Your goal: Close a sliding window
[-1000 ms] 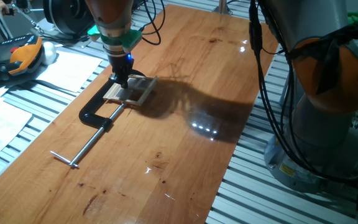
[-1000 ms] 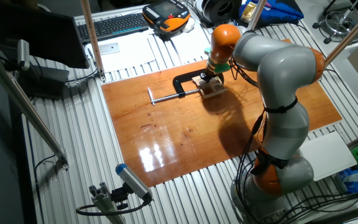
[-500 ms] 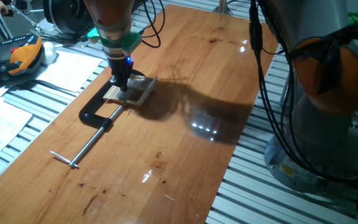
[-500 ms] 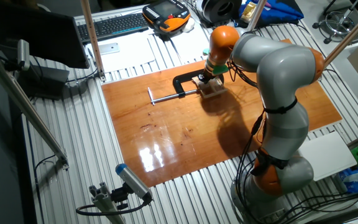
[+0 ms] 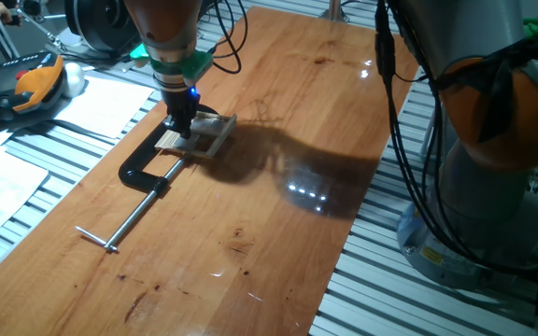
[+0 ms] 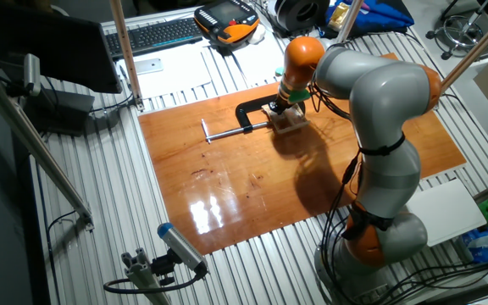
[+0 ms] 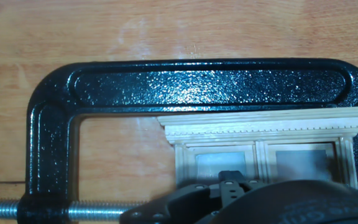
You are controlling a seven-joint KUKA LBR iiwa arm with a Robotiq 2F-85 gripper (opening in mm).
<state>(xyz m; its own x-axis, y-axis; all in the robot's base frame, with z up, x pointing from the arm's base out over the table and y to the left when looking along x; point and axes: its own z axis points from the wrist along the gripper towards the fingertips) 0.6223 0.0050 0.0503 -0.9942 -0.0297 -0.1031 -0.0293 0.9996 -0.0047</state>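
Observation:
The sliding window (image 5: pixel 204 136) is a small pale wood frame lying flat on the table, held inside the jaw of a black C-clamp (image 5: pixel 141 169). My gripper (image 5: pixel 183 128) points straight down onto the window's end nearest the clamp, its fingers together and touching the wood. The other fixed view shows the gripper (image 6: pixel 279 107) on the window (image 6: pixel 293 121) beside the clamp (image 6: pixel 251 111). In the hand view the window (image 7: pixel 263 132) shows its top moulding and two panes under the clamp's arch (image 7: pixel 197 81). The gripper's dark body hides the lower window there.
The clamp's steel screw bar (image 5: pixel 129 217) runs toward the table's near left edge. Papers (image 5: pixel 101 103) and an orange-black handset (image 5: pixel 26 86) lie left of the wooden tabletop (image 5: pixel 278 215). The arm's base (image 5: pixel 493 187) stands at the right.
The gripper and wrist have shifted very slightly toward the clamp side while staying down on the window. The clamp has not moved.

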